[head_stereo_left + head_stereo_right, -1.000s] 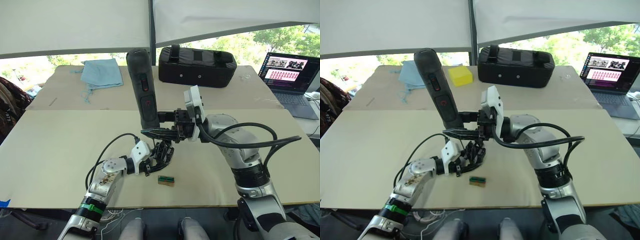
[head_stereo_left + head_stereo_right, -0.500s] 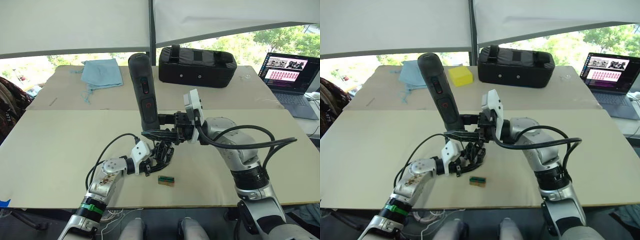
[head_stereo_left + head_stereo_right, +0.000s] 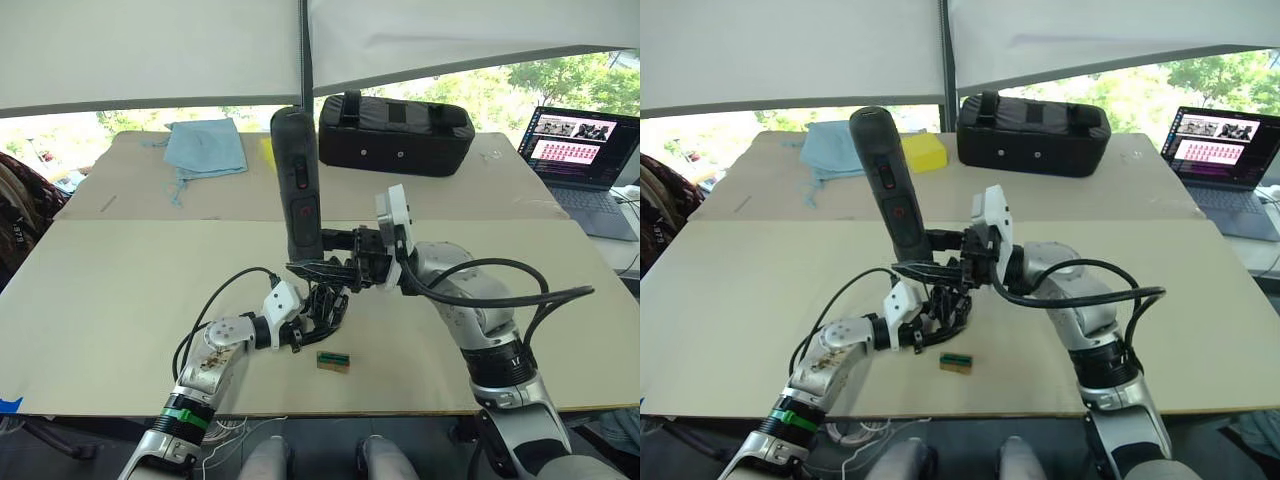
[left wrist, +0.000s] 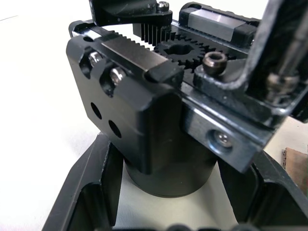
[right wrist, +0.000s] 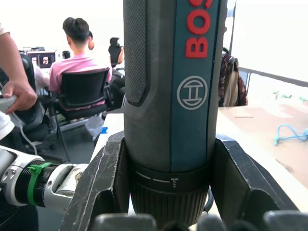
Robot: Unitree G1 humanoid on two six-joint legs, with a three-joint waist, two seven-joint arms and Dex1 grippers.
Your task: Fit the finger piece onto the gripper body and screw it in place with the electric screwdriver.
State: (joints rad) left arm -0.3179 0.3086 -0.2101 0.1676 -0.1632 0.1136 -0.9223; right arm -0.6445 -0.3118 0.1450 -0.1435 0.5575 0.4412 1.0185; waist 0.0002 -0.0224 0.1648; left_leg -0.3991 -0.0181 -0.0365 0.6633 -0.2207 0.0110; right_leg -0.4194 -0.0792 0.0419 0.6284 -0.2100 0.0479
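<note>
Centre of the head view: right gripper (image 3: 322,252) clenched round the lower barrel of the electric screwdriver (image 3: 299,180), tool upright with a slight lean, handle end toward the top of the frame, bit end down. Just below it, centre-low, left gripper (image 3: 308,318) closed on the gripper body (image 3: 327,303), which sits on the table (image 3: 110,300).

Left wrist view: fingers (image 4: 91,192) flank the round base of the gripper body; toothed rack, gear and silvery screw heads on top. A black part screwed across the top edge may be the finger piece; cannot tell for sure.

Right wrist view: fingers (image 5: 103,180) pinch the tool just above its ribbed collar.

Handling judgements:
- Screwdriver: rigid and top-heavy with most of its length above the grip; the textured panel likely gives purchase and the smooth shell is likely slicker. A hold low by the collar looks best for steering the bit.
- Gripper body: dense, stiff, likely heavy for its size. Hold the round base; keep off gear teeth and rack.

Small green-and-brown block (image 3: 332,360) lies near, lower centre.
</note>
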